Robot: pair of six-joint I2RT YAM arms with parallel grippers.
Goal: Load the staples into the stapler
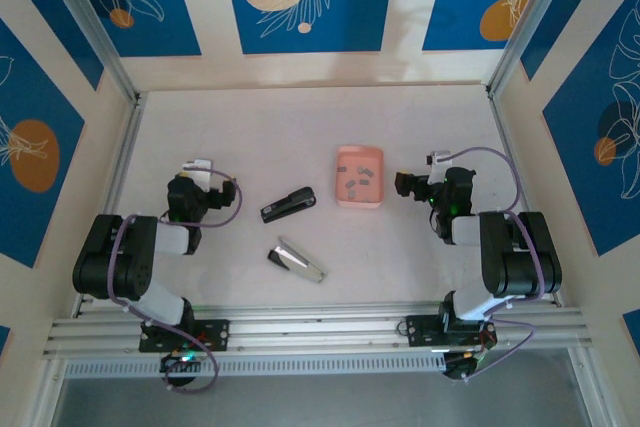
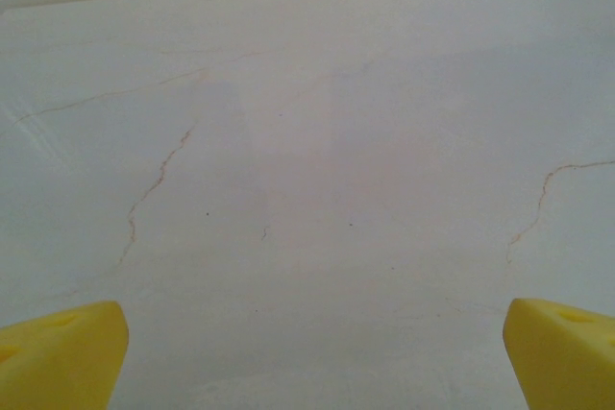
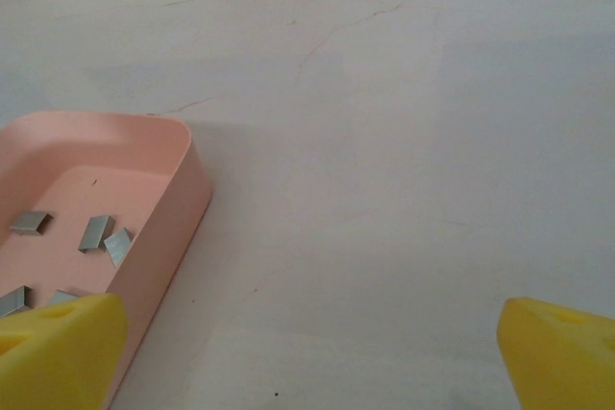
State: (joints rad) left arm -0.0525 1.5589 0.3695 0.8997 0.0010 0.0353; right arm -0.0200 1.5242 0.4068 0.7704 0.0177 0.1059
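From where I stand, both arms sit low near their bases; the right gripper point(image 1: 436, 175) has its yellow fingers point(image 3: 58, 348) spread wide with nothing between them, and the left gripper point(image 1: 198, 179) is spread just as wide over bare table point(image 2: 317, 141).

The staples point(image 3: 96, 232) lie loose in the pink tray point(image 3: 178, 228), several small grey strips scattered at odd angles, no two lined up. In the overhead view the tray point(image 1: 360, 205) sits at about 9 o'clock from the right gripper and just beside it; its long side runs 12 to 6. That arm is plainly the nearer one, so I'd expect it to do the picking; it would have to swing towards 9 o'clock and come down inside the wall.

The stapler point(image 1: 288, 204) lies black on the table at roughly 3 to 4 o'clock from the left gripper, its length running 8 to 2 o'clock; it is near the tray's 8 o'clock corner but apart from it. A silver-and-black piece point(image 1: 298, 260) lies at its 6 o'clock, angled 10 to 4; whether that belongs to the stapler I cannot tell.
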